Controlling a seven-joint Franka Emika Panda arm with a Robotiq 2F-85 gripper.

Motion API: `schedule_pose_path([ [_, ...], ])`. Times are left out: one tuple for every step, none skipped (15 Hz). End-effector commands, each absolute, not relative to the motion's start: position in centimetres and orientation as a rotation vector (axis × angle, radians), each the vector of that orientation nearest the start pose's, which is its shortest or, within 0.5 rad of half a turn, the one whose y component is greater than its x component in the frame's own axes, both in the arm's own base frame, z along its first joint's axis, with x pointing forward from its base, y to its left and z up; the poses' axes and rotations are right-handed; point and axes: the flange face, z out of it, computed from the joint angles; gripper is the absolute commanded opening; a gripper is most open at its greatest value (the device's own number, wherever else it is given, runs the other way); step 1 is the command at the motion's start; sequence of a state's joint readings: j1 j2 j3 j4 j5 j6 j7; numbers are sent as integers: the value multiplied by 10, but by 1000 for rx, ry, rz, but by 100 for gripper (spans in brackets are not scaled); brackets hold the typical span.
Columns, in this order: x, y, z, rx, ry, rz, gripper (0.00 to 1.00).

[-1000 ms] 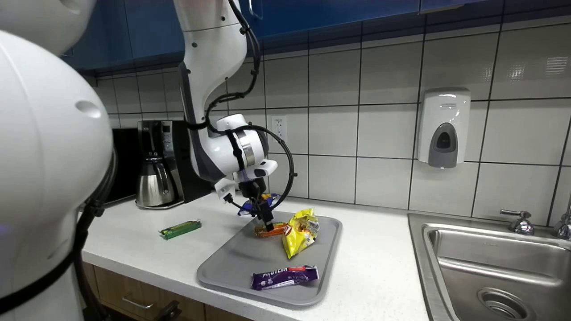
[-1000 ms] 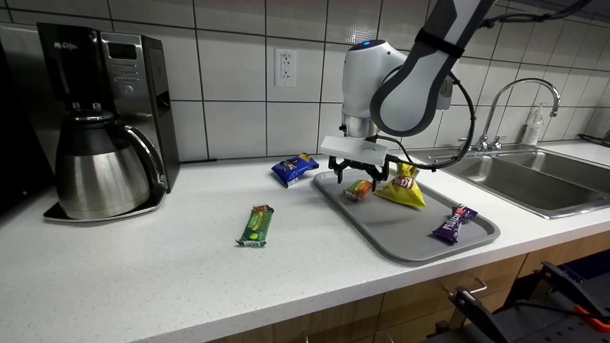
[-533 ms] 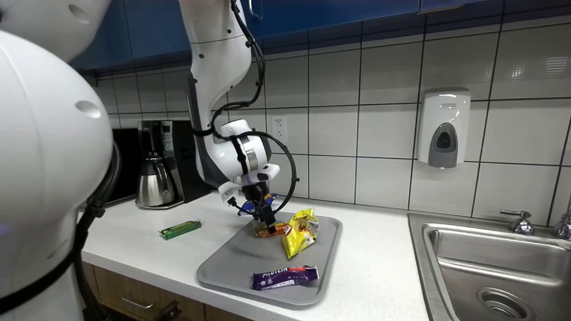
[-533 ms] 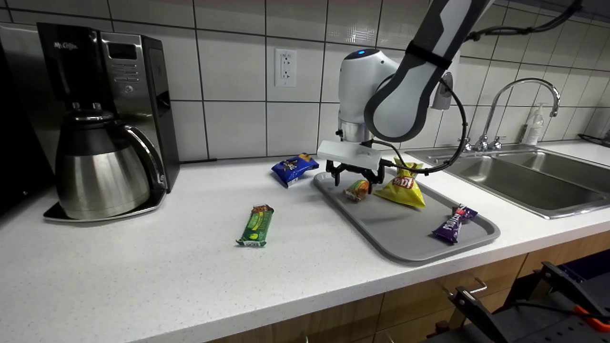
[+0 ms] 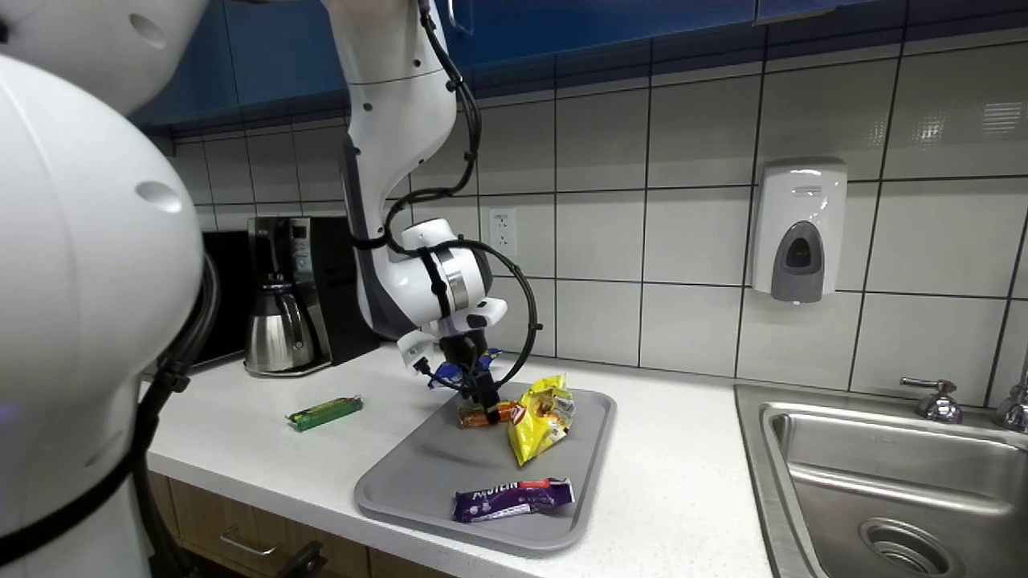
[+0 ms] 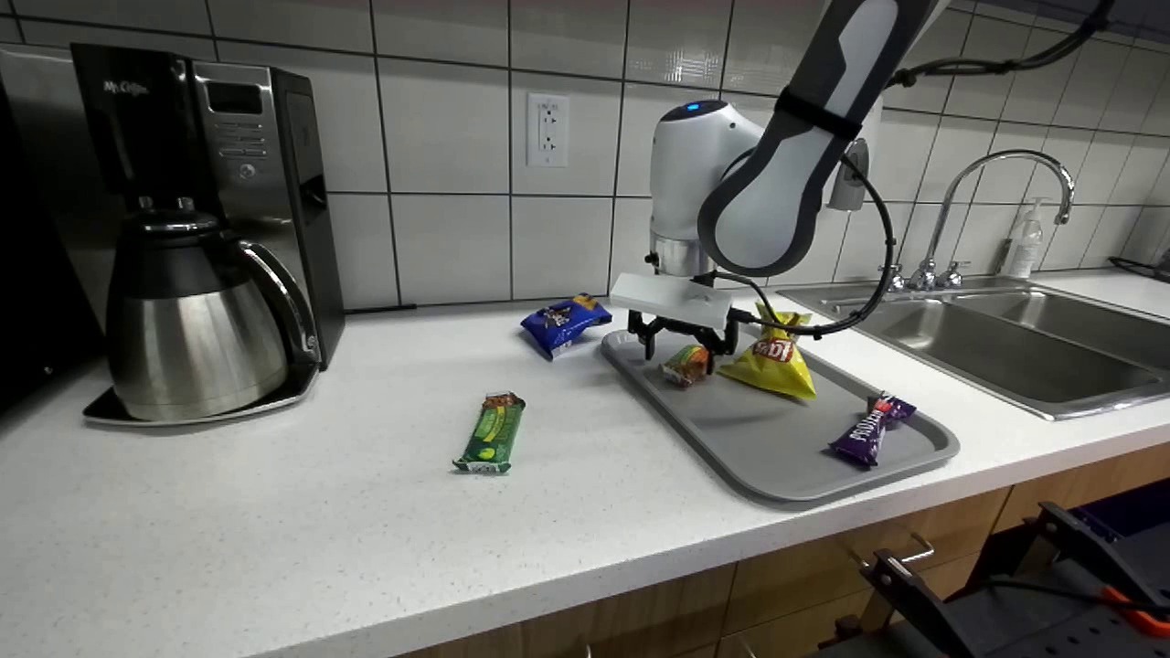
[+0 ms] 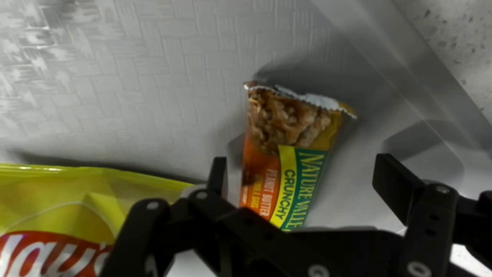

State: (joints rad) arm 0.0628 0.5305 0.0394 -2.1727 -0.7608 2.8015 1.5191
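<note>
Over one tray [image 6: 777, 448], two parted fingers [image 7: 396, 186] flank one orange bar [image 7: 285, 165] beside one yellow bag [image 6: 775, 370].

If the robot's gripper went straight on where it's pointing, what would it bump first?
Probably the gray tray: the gripper is open, its fingers on either side of the granola bar. One might brush the yellow chip bag first; the depth is hard to tell.

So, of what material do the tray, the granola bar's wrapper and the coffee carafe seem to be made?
Tray: probably molded plastic, satin gray; the wrist view shows an embossed weave pattern.
Granola bar's wrapper: likely thin, smooth printed plastic film, with a jagged end.
Coffee carafe: body apparently brushed stainless steel, by its soft highlights; the black top looks like plastic.
</note>
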Motion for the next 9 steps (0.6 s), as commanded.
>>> schedule_pose_path([
  [554,87,151,-3034,1107,-430,65],
  [554,87,151,-3033,1107,-430,58],
  [553,87,151,-3033,1107,-430,49],
  [553,87,152,-3034,1107,-430,40],
  [553,87,152,-3034,1107,-432,34],
  [553,87,153,-3032,1106,-435,27],
  [553,88,155,-3031,1104,-440,19],
  [553,88,155,-3031,1105,-440,17],
  [552,88,156,-3031,1106,-441,17],
])
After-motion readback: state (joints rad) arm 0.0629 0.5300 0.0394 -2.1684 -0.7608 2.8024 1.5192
